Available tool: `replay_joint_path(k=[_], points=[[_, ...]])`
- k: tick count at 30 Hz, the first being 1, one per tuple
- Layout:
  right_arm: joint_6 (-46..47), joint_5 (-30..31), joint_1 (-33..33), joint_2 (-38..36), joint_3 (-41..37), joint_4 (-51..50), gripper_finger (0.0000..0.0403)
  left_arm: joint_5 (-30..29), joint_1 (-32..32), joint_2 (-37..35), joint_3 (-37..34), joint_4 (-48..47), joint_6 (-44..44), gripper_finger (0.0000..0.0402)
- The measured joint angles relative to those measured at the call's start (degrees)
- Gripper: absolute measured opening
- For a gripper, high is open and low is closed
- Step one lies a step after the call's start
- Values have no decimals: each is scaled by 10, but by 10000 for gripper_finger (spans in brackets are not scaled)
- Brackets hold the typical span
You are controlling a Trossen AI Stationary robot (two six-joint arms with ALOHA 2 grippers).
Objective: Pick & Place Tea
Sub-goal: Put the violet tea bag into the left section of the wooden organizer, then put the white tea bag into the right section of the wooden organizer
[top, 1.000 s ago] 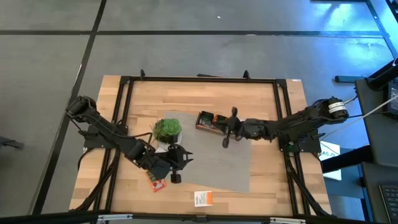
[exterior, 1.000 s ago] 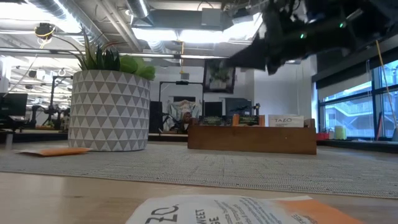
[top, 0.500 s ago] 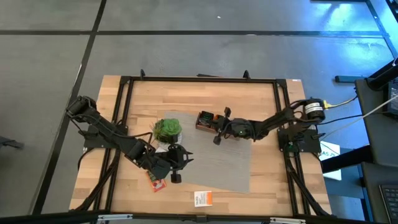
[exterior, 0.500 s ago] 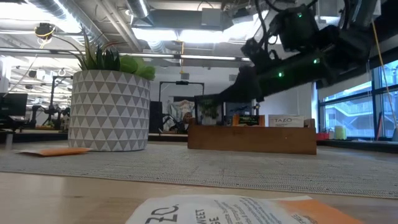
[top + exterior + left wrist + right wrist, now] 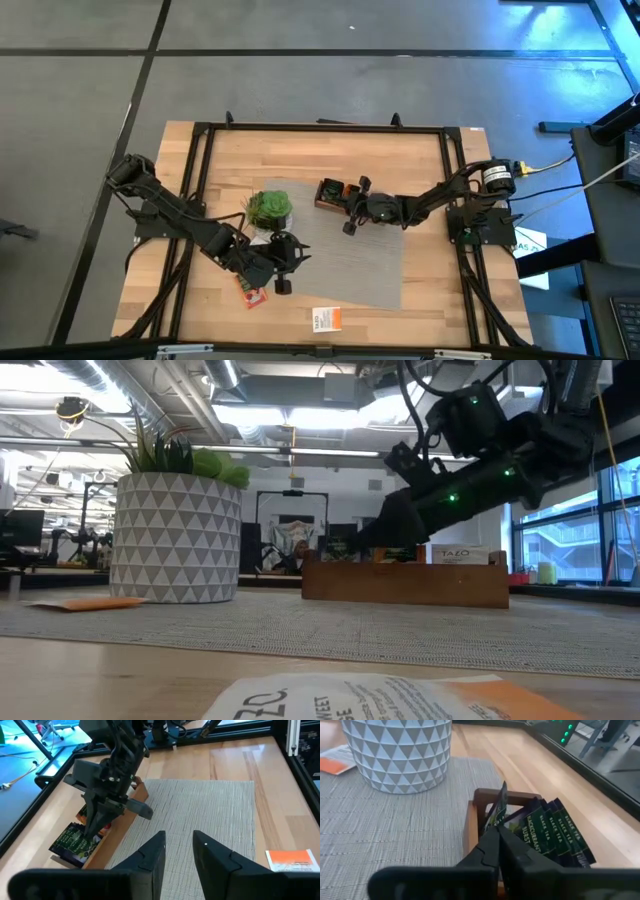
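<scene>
**Right gripper at the box with a dark sachet: risks and legible print**

While your right gripper [image 5: 496, 851] pinches a dark green-printed sachet [image 5: 496, 810] edge-on between pressed-together fingers, it sits at the end compartment of the wooden box [image 5: 336, 196], which stands at the mat's [image 5: 350, 262] far edge, beside the potted plant [image 5: 268, 209]. That compartment already holds a leaning row of like sachets [image 5: 549, 834]. I judge that a release from here could drop the sachet onto the box wall or the mat, since it is held close over the wall. Pushing down could also buckle it against the packed row.

Your left gripper [image 5: 178, 854] hovers over the mat's near left corner, fingers slightly spread, nothing between them. One orange-red sachet [image 5: 251, 293] lies on the table beside that corner, and a white-and-orange one [image 5: 325, 319] by the table's near edge.

Legible print: "BLACK TEA" and "BURST" on the filed sachets; "TAZO" [image 5: 458, 554] on a white sachet in the box.
</scene>
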Motion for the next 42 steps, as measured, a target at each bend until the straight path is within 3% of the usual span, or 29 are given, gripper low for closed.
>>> replay_joint_path(k=[11, 17, 21, 25, 33, 36, 42], points=[[-10, 1, 1, -5, 0, 3, 73, 2, 0, 0, 0, 0, -16, 92], [-26, 115, 10, -64, 0, -8, 121, 17, 0, 0, 0, 0, -20, 95], [-45, 126, 22, -102, 0, -7, 132, 17, 0, 0, 0, -1, -25, 94], [-38, 50, 42, -120, 0, -7, 133, 21, 0, 0, 0, -1, -31, 91], [-15, -232, 106, -122, 0, -13, 133, 148, -12, 27, 0, 11, -88, 95], [-12, -258, 140, -122, 0, -14, 133, 148, -20, 61, 0, 47, -91, 95], [-30, -234, 226, -122, 0, -52, 133, 196, -30, 132, 0, 146, -91, 91]])
